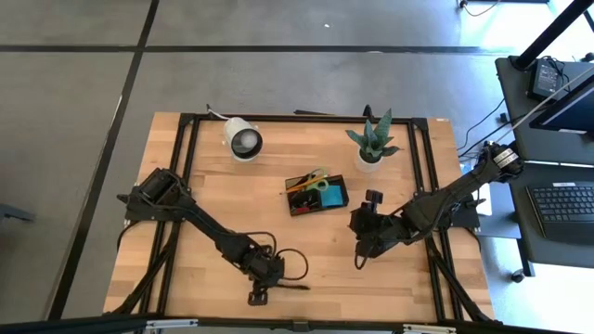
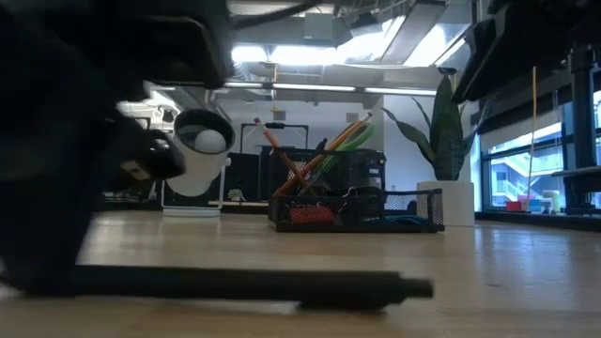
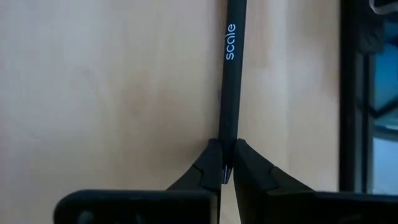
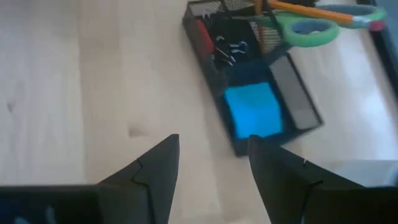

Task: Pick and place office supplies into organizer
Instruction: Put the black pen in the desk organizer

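Grasp step: black pen [image 3: 229,93] is pinched by left gripper [image 3: 225,163] on table [image 1: 186,186]; lift toward organizer [image 1: 316,195] is required; right gripper [image 4: 211,162] is part open.

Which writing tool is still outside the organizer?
The black pen printed "scale", lying on the table in the left gripper; the orange pencils already stand in the organizer.

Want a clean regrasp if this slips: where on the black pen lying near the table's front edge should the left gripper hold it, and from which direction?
The black pen lies flat on the bare wood, so come straight down from above, jaws across the barrel. The left gripper already pinches one end; a grip nearer mid-barrel would likely tip less when lifted toward the organizer. The right gripper is moving, part open, well away from it.
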Available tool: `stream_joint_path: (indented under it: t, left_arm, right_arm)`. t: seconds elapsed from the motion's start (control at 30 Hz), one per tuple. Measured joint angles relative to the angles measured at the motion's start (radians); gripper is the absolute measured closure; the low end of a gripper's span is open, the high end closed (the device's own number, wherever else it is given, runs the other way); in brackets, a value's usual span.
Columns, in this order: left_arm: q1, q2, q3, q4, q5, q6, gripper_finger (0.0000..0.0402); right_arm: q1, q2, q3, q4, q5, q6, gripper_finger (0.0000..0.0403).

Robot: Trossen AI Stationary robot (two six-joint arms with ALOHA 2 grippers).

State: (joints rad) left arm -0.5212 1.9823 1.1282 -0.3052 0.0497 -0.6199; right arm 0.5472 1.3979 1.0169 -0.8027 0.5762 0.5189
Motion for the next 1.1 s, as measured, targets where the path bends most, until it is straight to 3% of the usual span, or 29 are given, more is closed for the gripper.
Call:
stream_joint_path:
  t: [0.2,0.37,0.5,0.7,0.87,1.1]
  left_arm:
    - [0.069,0.000,-0.001,0.028,-0.084,0.048,0.0389]
    - [0.125,0.010,-0.008,0.077,-0.322,0.046,0.0389]
    - [0.142,0.011,-0.009,0.076,-0.330,0.008,0.0389]
    - [0.148,0.010,-0.010,0.088,-0.304,-0.004,0.0389]
    - [0.147,0.022,-0.010,0.133,-0.310,-0.005,0.0389]
    - [0.151,0.056,-0.008,0.215,-0.312,-0.005,0.0389]
  right_arm:
    - [0.003,0.001,-0.203,0.403,-0.003,0.054,0.0208]
    - [0.033,0.001,-0.436,0.855,-0.058,0.054,0.0208]
    - [0.073,0.001,-0.575,1.124,-0.056,0.033,0.0208]
    - [0.095,0.006,-0.690,1.271,0.058,0.032,0.0208]
    - [0.090,0.070,-0.710,1.326,0.059,0.021,0.0208]
    - [0.090,0.256,-0.667,1.438,0.058,-0.033,0.0208]
